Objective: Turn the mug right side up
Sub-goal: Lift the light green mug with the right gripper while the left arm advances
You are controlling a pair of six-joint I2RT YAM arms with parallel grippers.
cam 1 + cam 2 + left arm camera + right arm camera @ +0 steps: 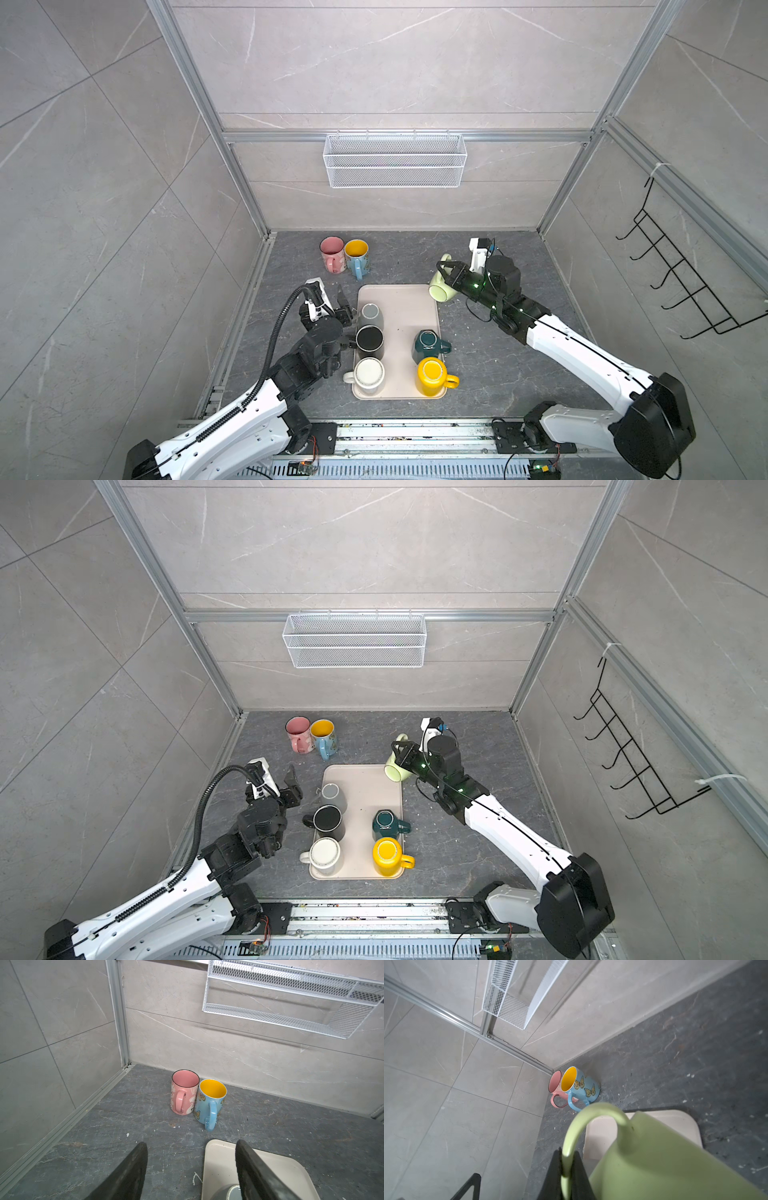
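Gripper of the right arm (568,1169), jaws pinched narrow on the loop handle of the pale green glazed ceramic mug (439,292), which hangs tilted in the air above the far right corner of the beige rounded plastic tray (399,303). The mug is judged rigid, fairly heavy, smooth-glazed and breakable, so it may swing or slip about the thin handle, and a hold low on the handle, close to the mug wall, seems safest. The gripper of the left arm (191,1144) stands wide and empty at the tray's left edge, over the dark grey stone-patterned tabletop (478,374).
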